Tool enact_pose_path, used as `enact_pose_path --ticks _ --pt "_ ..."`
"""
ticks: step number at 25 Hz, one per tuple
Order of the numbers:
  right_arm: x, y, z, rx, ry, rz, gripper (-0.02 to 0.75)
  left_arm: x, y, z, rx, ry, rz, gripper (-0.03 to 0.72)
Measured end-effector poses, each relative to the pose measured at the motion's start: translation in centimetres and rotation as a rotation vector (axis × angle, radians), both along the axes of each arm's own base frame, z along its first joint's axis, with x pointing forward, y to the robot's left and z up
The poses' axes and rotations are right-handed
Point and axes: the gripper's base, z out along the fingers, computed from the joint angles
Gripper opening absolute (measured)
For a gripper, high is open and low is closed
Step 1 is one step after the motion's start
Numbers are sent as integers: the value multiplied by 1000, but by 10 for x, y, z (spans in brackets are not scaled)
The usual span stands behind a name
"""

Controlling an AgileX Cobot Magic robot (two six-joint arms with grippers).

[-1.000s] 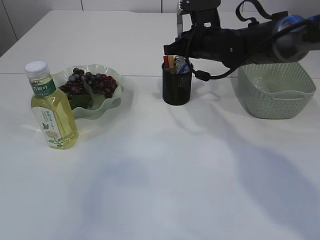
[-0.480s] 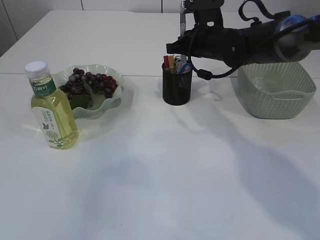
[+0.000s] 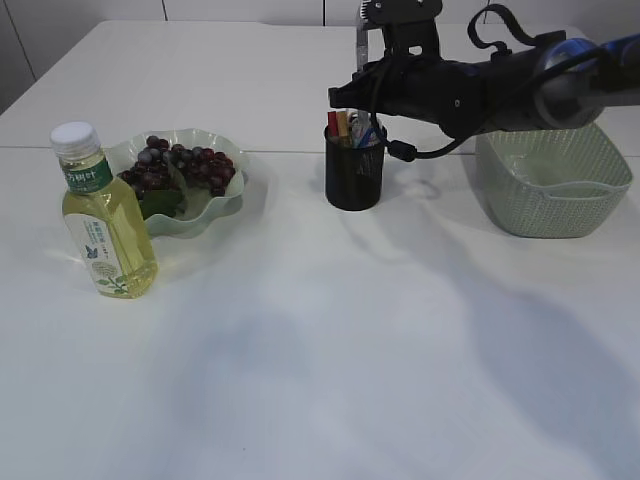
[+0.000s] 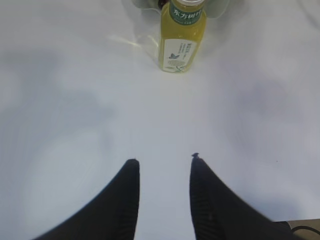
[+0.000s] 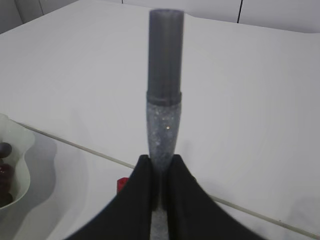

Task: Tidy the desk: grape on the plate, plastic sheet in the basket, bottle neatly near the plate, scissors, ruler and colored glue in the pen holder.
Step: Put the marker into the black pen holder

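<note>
My right gripper point(image 5: 159, 161) is shut on a silver glitter glue tube point(image 5: 164, 107) with a grey cap, held upright. In the exterior view the tube point(image 3: 361, 42) sticks up above the arm, right over the black mesh pen holder point(image 3: 353, 175), which holds a red item and other stationery. The yellow bottle point(image 3: 104, 215) with a white cap stands upright in front of the green wavy plate point(image 3: 215, 205), which holds dark grapes point(image 3: 180, 165). My left gripper point(image 4: 162, 161) is open and empty over bare table, the bottle point(image 4: 182, 37) ahead of it.
A pale green woven basket point(image 3: 553, 185) stands at the right, behind my right arm. The plate rim point(image 5: 17, 150) with grapes shows at the left of the right wrist view. The table is white.
My right arm with the glue tube has shifted very slightly above the pen holder. The bottle, plate and basket have not moved.
</note>
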Motion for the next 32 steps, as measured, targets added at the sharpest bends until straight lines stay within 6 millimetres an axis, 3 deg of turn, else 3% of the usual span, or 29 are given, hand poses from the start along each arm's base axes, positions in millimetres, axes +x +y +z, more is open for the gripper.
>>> enact_pose_path --ticks 10,15,16,18,19,21,25,26,29,32 --pt "1 1 -3 -10 25 2 73 0 0 0 0 0 0 245" --pt "1 1 -3 -10 27 2 163 0 0 0 0 0 0 256" --pt "1 1 -3 -10 27 2 193 0 0 0 1 0 -1 320" --pt "1 1 -3 5 38 -4 253 0 0 0 1 0 -1 291" --pt "1 0 -4 17 54 -9 283 0 0 0 1 0 -1 318" --pt "0 0 -6 27 81 -15 323 0 0 0 1 0 -1 273" --pt "0 0 -7 34 96 -19 347 0 0 0 2 6 -1 253" --pt "-1 1 -7 34 99 -17 349 0 0 0 2 7 -1 285" --pt "-5 3 1 28 120 -10 351 -1 0 0 2 8 -1 265" --pt "-14 2 20 17 154 -5 351 0 0 0 2 6 -1 250"
